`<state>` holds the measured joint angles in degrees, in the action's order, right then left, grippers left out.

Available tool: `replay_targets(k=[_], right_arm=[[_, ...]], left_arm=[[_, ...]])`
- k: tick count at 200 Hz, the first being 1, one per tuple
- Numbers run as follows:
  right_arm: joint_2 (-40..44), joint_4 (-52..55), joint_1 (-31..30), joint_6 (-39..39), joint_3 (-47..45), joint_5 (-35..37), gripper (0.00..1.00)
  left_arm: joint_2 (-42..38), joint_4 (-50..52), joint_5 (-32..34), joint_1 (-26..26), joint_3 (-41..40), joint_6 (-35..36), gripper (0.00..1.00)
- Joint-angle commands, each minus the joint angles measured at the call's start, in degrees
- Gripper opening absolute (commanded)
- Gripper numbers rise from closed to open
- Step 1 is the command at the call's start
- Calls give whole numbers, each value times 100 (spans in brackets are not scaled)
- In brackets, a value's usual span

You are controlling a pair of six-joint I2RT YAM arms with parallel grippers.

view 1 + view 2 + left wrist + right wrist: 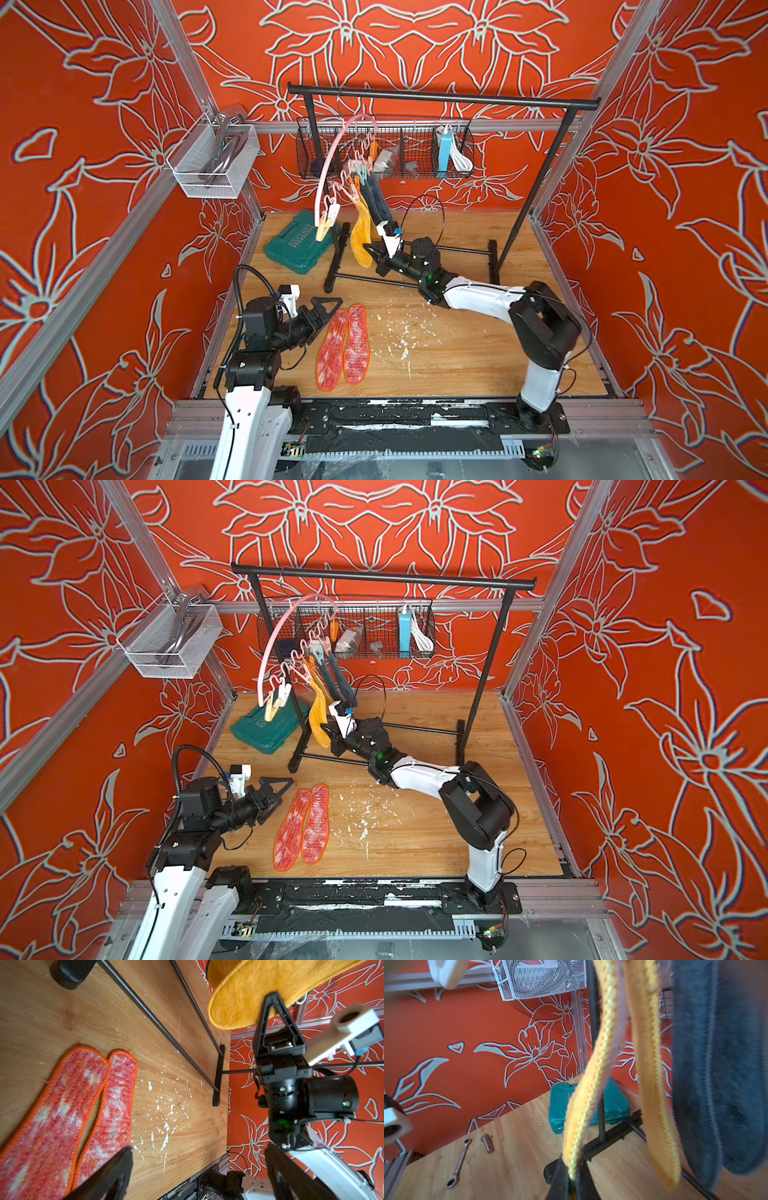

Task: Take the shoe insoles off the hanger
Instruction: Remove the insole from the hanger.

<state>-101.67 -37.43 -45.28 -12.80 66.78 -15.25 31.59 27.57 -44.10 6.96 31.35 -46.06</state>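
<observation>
Mustard yellow fabric insole [360,239] hangs pegged to pink arched plastic hanger [328,166], lower end pinched in closed right fingers [560,1188]. Left fingers [116,1172] open, empty, over wooden worktop [457,353]. Risk: hard pull unhooks hanger; fabric may slip.

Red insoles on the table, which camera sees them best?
Best in both top views: the red insoles lie whole, side by side. The left wrist view cuts them off; the right wrist view misses them.

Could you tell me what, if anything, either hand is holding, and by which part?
The right hand is shut on a hanging mustard-yellow fabric insole, pinching its rim near the lower end. The left hand is open and holds nothing.
</observation>
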Motion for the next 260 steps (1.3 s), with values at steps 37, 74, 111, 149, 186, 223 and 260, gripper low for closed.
replay_targets(k=[37,74,111,149,186,223,260], right_arm=[[1259,2584,3,83,-211,256,5],[1914,3396,4,21,-235,-233,4],[2470,3788,7,-385,-336,-558,3],[2902,3906,7,-611,-491,-790,3],[3308,4037,0,-926,-575,-1141,2],[3563,3885,-5,-1266,-745,-1278,2],[3643,3842,-7,-1626,-814,-1455,1]], left_arm=[[384,-619,-449,-317,160,300,91],[364,-1065,-204,-738,149,326,92],[570,-1639,-144,-1217,92,327,92],[891,-2739,-275,-1789,-85,-3,92],[1312,-3494,-286,-2418,22,-43,92],[1780,-4017,-278,-2906,150,33,89],[2086,-4592,-256,-3221,259,-8,79]])
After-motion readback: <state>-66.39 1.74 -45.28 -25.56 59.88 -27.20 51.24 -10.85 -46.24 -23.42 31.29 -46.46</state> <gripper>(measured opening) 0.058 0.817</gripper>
